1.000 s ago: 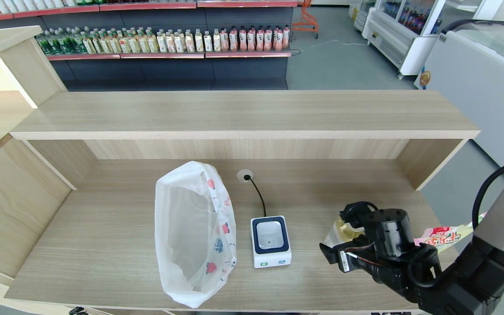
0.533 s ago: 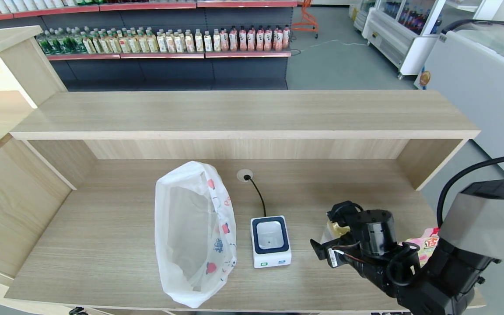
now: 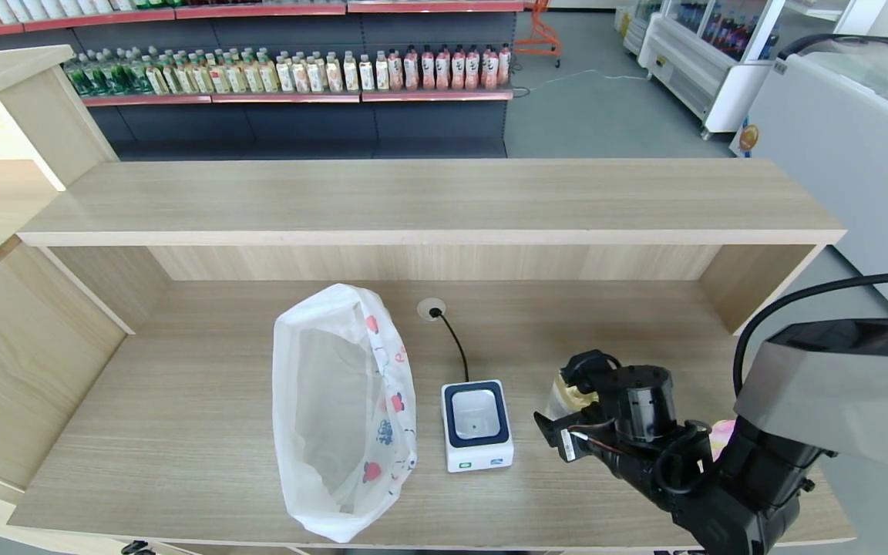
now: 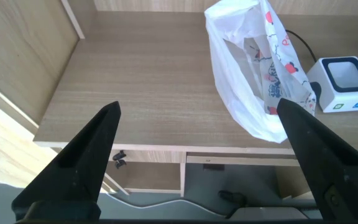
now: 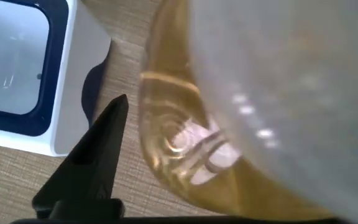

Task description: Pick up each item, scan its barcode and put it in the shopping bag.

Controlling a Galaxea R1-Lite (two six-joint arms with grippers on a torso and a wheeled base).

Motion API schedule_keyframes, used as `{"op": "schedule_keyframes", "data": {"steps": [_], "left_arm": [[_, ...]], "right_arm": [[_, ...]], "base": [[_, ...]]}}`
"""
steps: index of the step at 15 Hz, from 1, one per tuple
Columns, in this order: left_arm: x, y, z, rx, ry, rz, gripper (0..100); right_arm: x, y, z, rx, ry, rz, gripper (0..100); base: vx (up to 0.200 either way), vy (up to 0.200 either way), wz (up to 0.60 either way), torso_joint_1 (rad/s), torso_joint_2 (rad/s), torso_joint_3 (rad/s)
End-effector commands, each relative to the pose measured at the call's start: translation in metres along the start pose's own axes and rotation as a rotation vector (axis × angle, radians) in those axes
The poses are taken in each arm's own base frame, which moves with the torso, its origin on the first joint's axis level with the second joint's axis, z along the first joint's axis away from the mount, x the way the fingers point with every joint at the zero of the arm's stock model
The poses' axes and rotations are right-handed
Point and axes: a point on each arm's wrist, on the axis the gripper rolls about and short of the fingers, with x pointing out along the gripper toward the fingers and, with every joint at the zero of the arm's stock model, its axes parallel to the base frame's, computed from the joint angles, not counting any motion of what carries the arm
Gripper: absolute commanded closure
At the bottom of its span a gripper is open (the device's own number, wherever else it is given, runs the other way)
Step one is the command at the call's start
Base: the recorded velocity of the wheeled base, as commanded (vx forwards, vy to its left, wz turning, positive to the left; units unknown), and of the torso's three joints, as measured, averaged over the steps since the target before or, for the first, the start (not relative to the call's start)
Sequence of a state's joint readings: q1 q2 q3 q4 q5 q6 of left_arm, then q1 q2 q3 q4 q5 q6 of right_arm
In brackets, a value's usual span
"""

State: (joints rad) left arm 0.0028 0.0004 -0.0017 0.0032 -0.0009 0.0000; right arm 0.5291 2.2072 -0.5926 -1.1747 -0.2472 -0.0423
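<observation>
Closing its jaws around a clear container (image 3: 565,391) of yellowish contents, the right gripper (image 3: 564,412) sits lower right of centre in the head view — just right of the white scanner (image 3: 476,424). The shopping bag (image 3: 344,401) stands open left of the scanner. The left gripper (image 4: 199,107) — jaws wide, holding nothing — hangs over the counter (image 4: 148,93) near its front edge.

Left tool (image 4: 197,107) spread wide; right tool (image 3: 566,410) low, closing around container.
</observation>
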Motion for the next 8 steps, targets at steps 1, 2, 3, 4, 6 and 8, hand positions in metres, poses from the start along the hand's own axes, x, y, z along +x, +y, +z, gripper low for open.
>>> {"op": "schedule_keyframes", "data": {"steps": [1,2,3,4,6,8], "left_arm": [[0.0,0.0,0.0,0.0,0.0,0.0,0],[0.0,0.0,0.0,0.0,0.0,0.001,0],[0.0,0.0,0.0,0.0,0.0,0.0,0],[0.0,0.0,0.0,0.0,0.0,0.001,0],[0.0,0.0,0.0,0.0,0.0,0.001,0],[0.0,0.0,0.0,0.0,0.0,0.0,0]], "right_arm": [[0.0034,0.0009,0.0002,0.0,-0.004,0.002,100],[0.0034,0.001,0.0002,0.0,-0.004,0.003,100],[0.0034,0.001,0.0002,0.002,-0.004,0.005,100],[0.0036,0.001,0.0005,0.002,-0.006,0.003,100],[0.005,0.0013,0.0024,0.005,-0.015,0.003,100],[0.0079,0.0018,0.0072,0.008,-0.034,0.0,100]], "base": [[0.0,0.0,0.0,0.0,0.0,0.0],[0.0,0.0,0.0,0.0,0.0,0.0],[0.0,0.0,0.0,0.0,0.0,0.0],[0.0,0.0,0.0,0.0,0.0,0.0],[0.0,0.0,0.0,0.0,0.0,0.0],[0.0,0.0,0.0,0.0,0.0,0.0]]}}
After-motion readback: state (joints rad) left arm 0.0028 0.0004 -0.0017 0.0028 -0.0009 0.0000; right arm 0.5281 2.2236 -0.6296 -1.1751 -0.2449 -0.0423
